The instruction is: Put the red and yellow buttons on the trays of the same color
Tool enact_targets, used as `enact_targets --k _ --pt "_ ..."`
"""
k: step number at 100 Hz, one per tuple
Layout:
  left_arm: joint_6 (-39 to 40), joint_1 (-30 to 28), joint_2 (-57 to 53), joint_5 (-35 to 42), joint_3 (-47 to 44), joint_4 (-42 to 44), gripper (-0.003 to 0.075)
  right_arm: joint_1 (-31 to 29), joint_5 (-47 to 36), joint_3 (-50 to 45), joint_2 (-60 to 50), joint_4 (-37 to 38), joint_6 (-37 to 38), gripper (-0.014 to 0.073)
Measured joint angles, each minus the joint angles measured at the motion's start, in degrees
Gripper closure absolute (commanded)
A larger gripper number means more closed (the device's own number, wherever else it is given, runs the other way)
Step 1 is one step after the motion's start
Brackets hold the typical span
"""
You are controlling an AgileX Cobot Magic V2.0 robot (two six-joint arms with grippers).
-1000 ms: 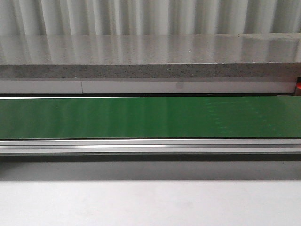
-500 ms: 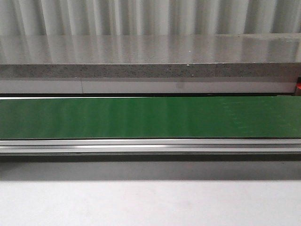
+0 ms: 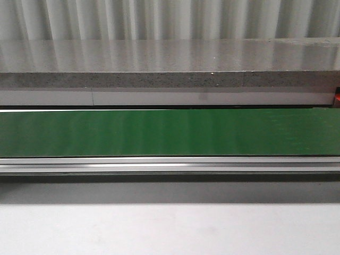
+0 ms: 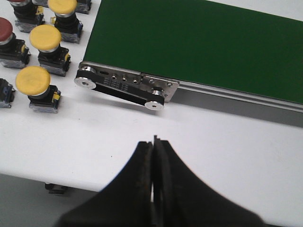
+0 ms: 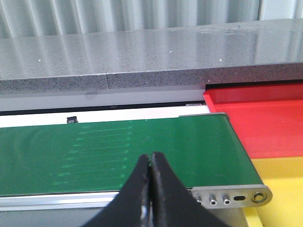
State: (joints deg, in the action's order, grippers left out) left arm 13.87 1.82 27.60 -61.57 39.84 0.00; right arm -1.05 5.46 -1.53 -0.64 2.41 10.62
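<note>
Yellow buttons (image 4: 45,37), mushroom caps on black/grey bodies, stand upright on the white table (image 4: 227,142) off the end of the green conveyor belt (image 4: 199,42); three more or less in a row, a red button (image 4: 4,30) beside them, more cut off at frame edge. Red tray (image 5: 265,118) and yellow tray (image 5: 284,189) sit past the belt's other end, touching; both look empty, only partly in view. Left claw (image 4: 154,142) fully closed, holding nothing. Right claw (image 5: 150,158) closed too, empty.
</note>
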Motion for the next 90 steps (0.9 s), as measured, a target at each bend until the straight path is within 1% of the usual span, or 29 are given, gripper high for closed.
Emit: enact_targets --k 11,18,33,62,69,71,76,79,80,81,83,86,88,90 --pt "0.00 0.00 0.00 -0.16 0.00 0.00 0.0575 0.00 0.00 0.00 0.00 0.00 0.00 0.0661" --pt "1.12 0.00 0.00 -0.25 0.00 0.36 0.0533 0.00 0.00 0.00 0.00 0.00 0.00 0.0661" --pt "2.91 0.00 0.00 -0.25 0.00 0.63 0.0530 0.00 0.00 0.00 0.00 0.00 0.00 0.0661" --pt "3.22 0.00 0.00 -0.25 0.00 0.00 0.0528 0.00 0.00 0.00 0.00 0.00 0.00 0.0661" --pt "3.22 0.00 0.00 -0.52 0.00 0.00 0.0492 0.00 0.00 0.00 0.00 0.00 0.00 0.0661" --pt "3.22 0.00 0.00 -0.70 0.00 0.00 0.0467 0.00 0.00 0.00 0.00 0.00 0.00 0.0661" --pt "3.22 0.00 0.00 -1.07 0.00 0.00 0.0375 0.00 0.00 0.00 0.00 0.00 0.00 0.0661" --pt "3.22 0.00 0.00 -1.27 0.00 0.00 0.0287 0.00 0.00 0.00 0.00 0.00 0.00 0.0661" --pt "3.22 0.00 0.00 -1.38 0.00 0.00 0.0268 0.00 0.00 0.00 0.00 0.00 0.00 0.0661" --pt "3.22 0.00 0.00 -1.56 0.00 0.00 0.0230 0.00 0.00 0.00 0.00 0.00 0.00 0.0661" --pt "3.22 0.00 0.00 -1.67 0.00 0.00 0.0192 0.00 0.00 0.00 0.00 0.00 0.00 0.0661" --pt "3.22 0.00 0.00 -1.96 0.00 0.00 0.0103 0.00 0.00 0.00 0.00 0.00 0.00 0.0661" --pt "3.22 0.00 0.00 -2.10 0.00 0.00 0.0058 0.00 0.00 0.00 0.00 0.00 0.00 0.0661" --pt "3.22 0.00 0.00 -2.21 0.00 0.00 0.0032 0.00 0.00 0.00 0.00 0.00 0.00 0.0661"
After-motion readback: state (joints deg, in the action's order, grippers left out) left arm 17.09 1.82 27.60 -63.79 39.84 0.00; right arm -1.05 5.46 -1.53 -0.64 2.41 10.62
